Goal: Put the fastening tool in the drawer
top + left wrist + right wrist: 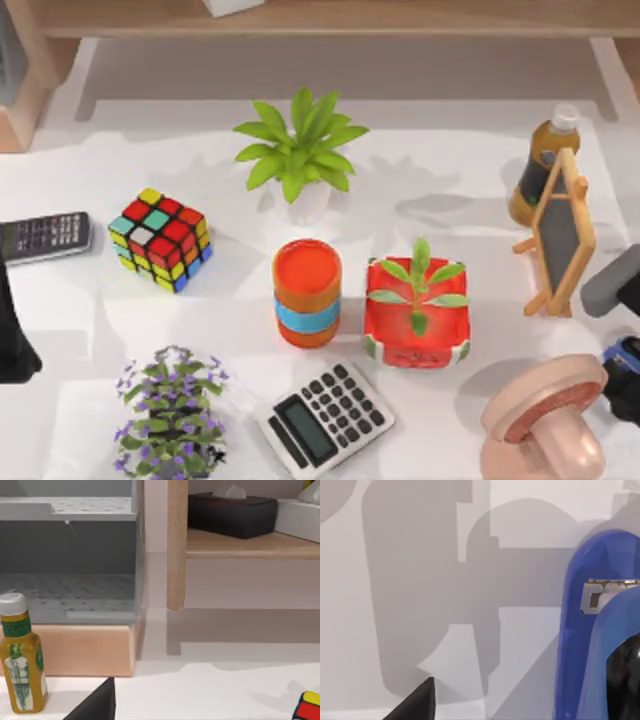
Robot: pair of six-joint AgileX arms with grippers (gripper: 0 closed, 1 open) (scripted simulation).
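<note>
Nearest the camera's lower edge in the top view, a grey-and-black calculator point(325, 417) lies at about 6 o'clock of the table point(80, 330), with a purple-flowered plant point(172, 408) at 7 o'clock and a pink mushroom-shaped object point(543, 415) at 4 o'clock. Just beyond the mushroom, at 3 to 4 o'clock on the table's right edge, the right arm reaches in and a sliver of the bright-blue fastening tool point(622, 355) shows beside its dark gripper. The right wrist view shows that blue stapler body close up point(580, 630), with a metal staple channel and a black part near it; whether the right gripper's fingers are clamped on it cannot be told.

At the centre stand an orange cup with a blue band point(307, 292) and, just beside it toward 3 o'clock, a red square pot with a green seedling point(416, 312). A Rubik's cube point(160, 239) sits at 9 o'clock, and a dark remote-like keypad point(44, 237) lies farther out by the left edge, where the left arm point(14, 330) is parked; the state of its fingers cannot be told.

Farther back, a leafy plant in a white pot point(299, 150) stands at 12 o'clock. At 2 o'clock are a small wooden easel chalkboard point(558, 232) and a yellow bottle with a white cap point(540, 165). The left wrist view shows an open grey drawer point(70, 570) in a wooden cabinet and a black tissue box point(232, 514) on a shelf.
</note>
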